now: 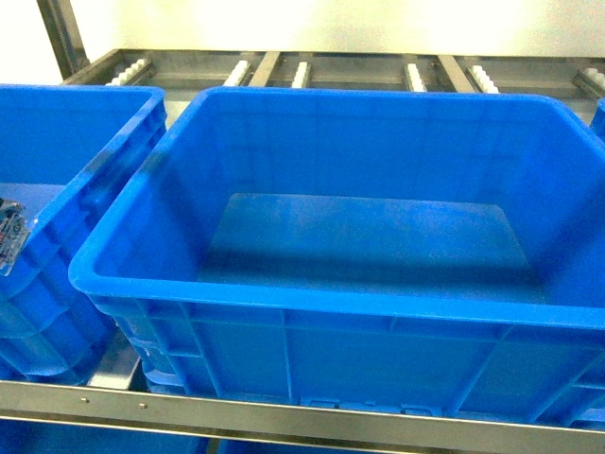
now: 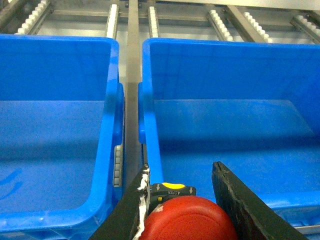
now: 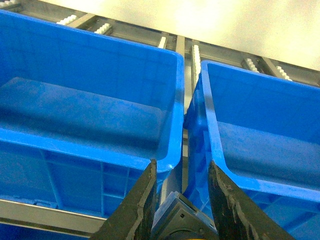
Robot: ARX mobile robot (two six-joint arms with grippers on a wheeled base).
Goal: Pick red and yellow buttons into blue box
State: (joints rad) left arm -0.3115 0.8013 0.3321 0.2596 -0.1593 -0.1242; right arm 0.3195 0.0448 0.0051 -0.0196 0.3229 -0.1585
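The blue box (image 1: 359, 227) fills the middle of the head view, with a second crate (image 1: 57, 189) at the left edge, both on a roller rack (image 1: 284, 71) – only a bit of the left arm shows there. At the bottom of the left wrist view the left gripper (image 2: 187, 210) is clamped on the red button (image 2: 187, 220), its black fingers (image 2: 240, 205) against the cap's sides, just over the near rim of the right-hand crate. At the bottom of the right wrist view the right gripper (image 3: 182, 200) holds a dark, angular object (image 3: 182, 220) – what it is cannot be told – below the gap between two crates.
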